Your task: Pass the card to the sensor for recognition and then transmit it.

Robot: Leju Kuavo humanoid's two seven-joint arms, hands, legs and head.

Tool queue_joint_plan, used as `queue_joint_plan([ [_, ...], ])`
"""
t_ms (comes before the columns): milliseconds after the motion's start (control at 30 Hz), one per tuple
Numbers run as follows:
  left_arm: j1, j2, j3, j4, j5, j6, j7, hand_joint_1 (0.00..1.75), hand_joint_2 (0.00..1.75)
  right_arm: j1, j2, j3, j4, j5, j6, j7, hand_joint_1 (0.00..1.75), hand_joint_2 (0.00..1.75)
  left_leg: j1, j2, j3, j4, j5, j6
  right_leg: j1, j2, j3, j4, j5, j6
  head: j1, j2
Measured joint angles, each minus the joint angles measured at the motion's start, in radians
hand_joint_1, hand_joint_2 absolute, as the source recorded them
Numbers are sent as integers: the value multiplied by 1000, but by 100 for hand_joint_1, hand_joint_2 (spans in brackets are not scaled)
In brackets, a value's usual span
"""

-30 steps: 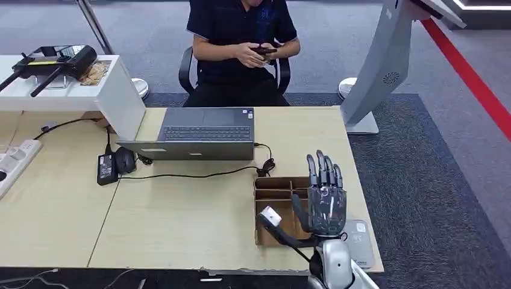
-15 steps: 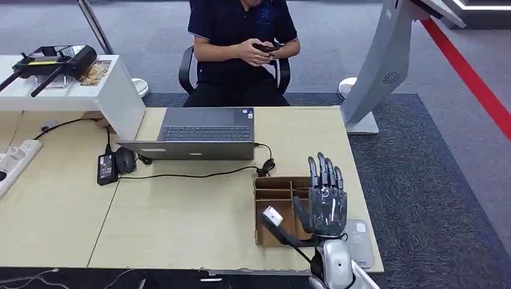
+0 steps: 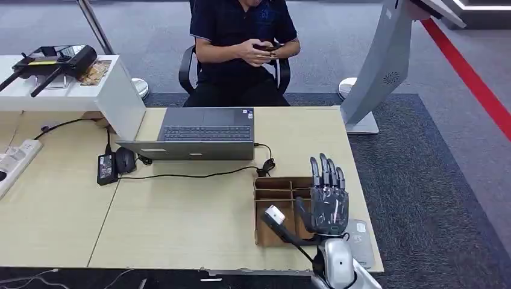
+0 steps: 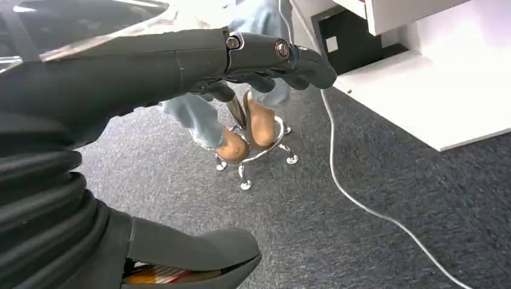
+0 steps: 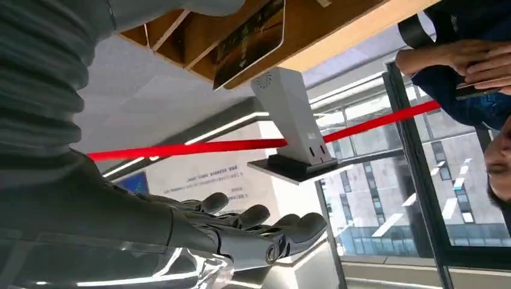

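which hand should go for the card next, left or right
Right. The right hand hovers open, fingers up, over the cardboard tray beside the grey reader pad. The left hand hangs low over carpet, away from the table.

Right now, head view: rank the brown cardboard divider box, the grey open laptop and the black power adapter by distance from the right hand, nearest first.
1. Brown cardboard divider box: directly beneath and beside the right hand, at the table's near right corner.
2. Grey open laptop: mid-table, toward the seated person.
3. Black power adapter: far to the left, beside the black mouse.
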State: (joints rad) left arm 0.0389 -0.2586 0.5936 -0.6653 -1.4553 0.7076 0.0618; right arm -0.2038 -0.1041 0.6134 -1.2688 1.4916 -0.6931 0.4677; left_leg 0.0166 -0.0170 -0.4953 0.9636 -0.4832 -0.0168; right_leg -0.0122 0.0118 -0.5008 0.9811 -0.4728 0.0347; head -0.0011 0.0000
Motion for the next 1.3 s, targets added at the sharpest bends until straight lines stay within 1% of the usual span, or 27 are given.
queue_joint_plan([
  [767,0,0,0,0,5,0,-3,0,175,-6,-8,2,19,-13,0,11,0,175,0,0,0,0,0,0,0,0,0,0,0,0,0,0],
  [833,0,0,0,0,5,0,-6,0,175,-6,-9,3,19,-13,0,12,7,175,0,0,0,0,0,0,0,0,0,0,0,0,0,0],
  [1000,0,0,0,0,4,0,-9,0,175,-7,-10,4,23,-14,0,12,7,175,0,0,0,0,0,0,0,0,0,0,0,0,0,0],
  [1067,0,0,0,0,4,0,-10,0,175,-7,-10,5,23,-14,0,12,14,175,0,0,0,0,0,0,0,0,0,0,0,0,0,0],
  [1167,0,0,0,0,4,0,-10,0,175,-7,-10,6,23,-14,0,13,10,175,0,0,0,0,0,0,0,0,0,0,0,0,0,0],
  [1300,0,0,0,0,4,0,-10,0,175,-7,-10,8,23,-14,0,13,12,175,0,0,0,0,0,0,0,0,0,0,0,0,0,0],
])
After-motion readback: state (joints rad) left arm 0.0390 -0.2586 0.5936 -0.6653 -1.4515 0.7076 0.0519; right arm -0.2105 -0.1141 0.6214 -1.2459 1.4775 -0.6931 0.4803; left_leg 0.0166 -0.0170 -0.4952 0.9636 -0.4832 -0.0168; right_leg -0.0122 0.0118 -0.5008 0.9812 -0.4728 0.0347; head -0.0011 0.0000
